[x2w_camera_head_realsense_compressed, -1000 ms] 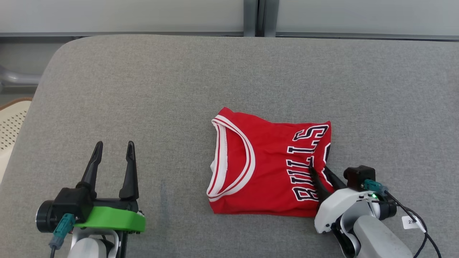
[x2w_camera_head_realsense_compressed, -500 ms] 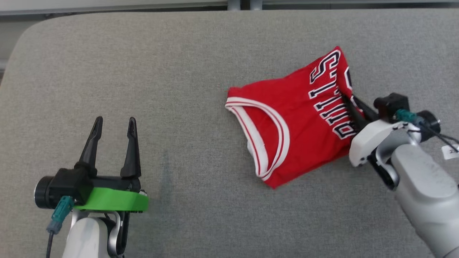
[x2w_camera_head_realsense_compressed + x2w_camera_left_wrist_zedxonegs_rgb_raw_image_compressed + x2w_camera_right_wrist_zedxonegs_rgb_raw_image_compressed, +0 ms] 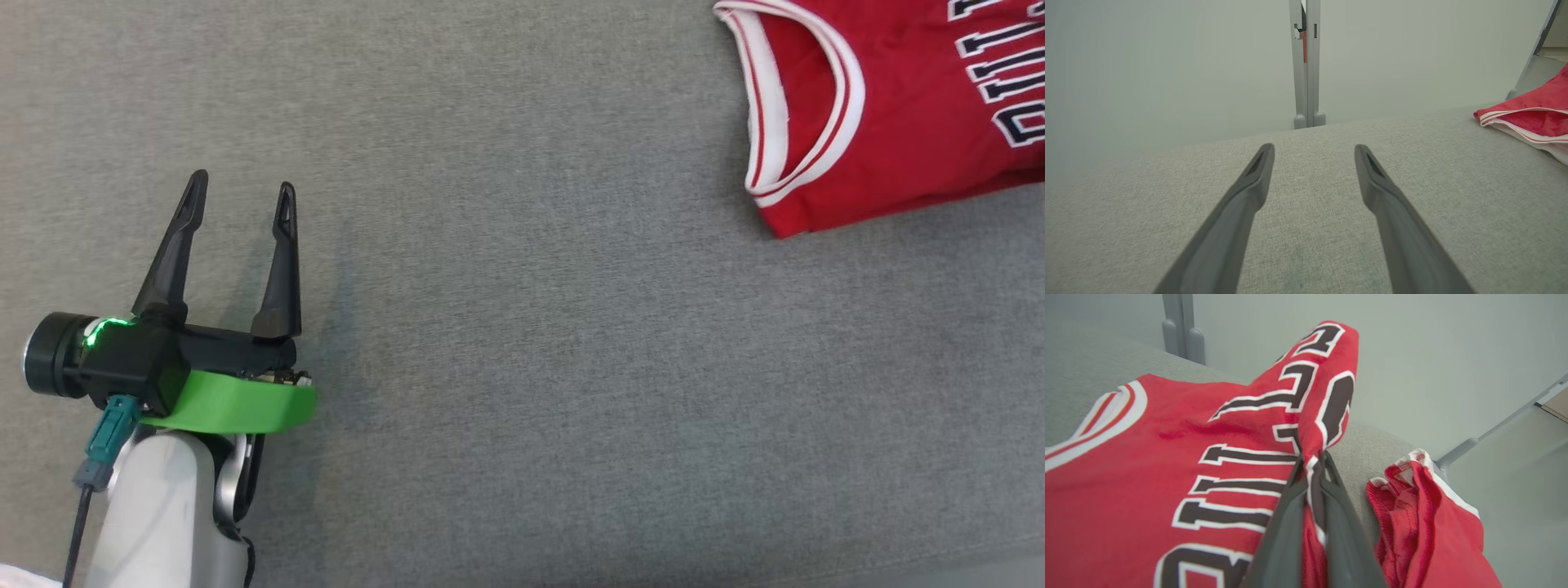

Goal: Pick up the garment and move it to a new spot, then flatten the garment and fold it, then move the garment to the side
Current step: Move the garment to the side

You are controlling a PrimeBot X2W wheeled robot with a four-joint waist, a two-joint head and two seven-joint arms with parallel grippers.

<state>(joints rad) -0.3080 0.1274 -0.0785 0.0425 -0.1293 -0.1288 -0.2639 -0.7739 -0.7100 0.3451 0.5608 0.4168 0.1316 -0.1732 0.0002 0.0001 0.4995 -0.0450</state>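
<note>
- Right claw [image 3: 1312, 465] is clamped tight on a fold of the red basketball jersey [image 3: 1167, 457].
- Left claw [image 3: 241, 192] hovers wide open, empty, over the grey fabric worktop [image 3: 522, 367].

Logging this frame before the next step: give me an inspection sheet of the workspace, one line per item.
Surface: grey fabric pad, bare apart from two red garments.
Job's things: red jersey, folded, at the head view's upper right; a fold of it is lifted in the right wrist view.
Clutter: another folded red garment with white trim, right of the right gripper.
Grippers: left gripper open, holding nothing, apart from the jersey; right gripper shut on a fold of the jersey.
Cables: teal connector with dark cable at the left wrist.
Surroundings: pale wall panels with a grey post behind the pad.
</note>
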